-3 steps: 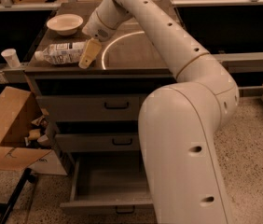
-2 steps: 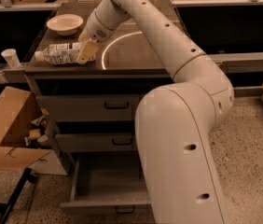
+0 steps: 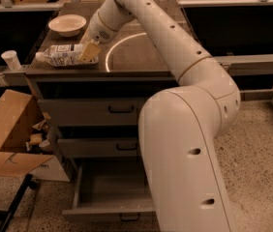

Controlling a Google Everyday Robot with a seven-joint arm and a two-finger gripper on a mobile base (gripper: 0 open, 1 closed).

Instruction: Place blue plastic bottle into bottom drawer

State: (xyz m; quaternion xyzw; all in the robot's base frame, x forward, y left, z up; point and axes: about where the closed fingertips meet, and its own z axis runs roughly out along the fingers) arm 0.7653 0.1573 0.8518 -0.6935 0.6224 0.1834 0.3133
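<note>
Bottle (image 3: 61, 55) lies on its side at the front left of the bench (image 3: 146, 57), white cap pointing left, label facing up. The gripper (image 3: 89, 53) sits right at the bottle's base end, low over the bench, with a yellowish pad overlapping the clear plastic. Whether the jaws are clamped on it or only set about it I cannot tell.

The white arm (image 3: 175, 47) reaches in from the upper middle, slants down to the right, then folds into a thick lower section that fills the foreground and hides the right side of the cabinet.

Behind the bottle, near the back left corner, stands a pale bowl (image 3: 67, 24), well apart from the gripper. A white ring (image 3: 108, 52) is marked on the bench just right of the gripper.

Below, the bottom drawer (image 3: 102, 210) is pulled out, its grey inside showing, while the middle drawer (image 3: 98, 147) and top drawer (image 3: 93, 111) are shut.

Off to the left a small white cup (image 3: 11, 59) stands on a lower ledge, and on the floor beneath it an open cardboard box (image 3: 8, 129) leans against the cabinet.
</note>
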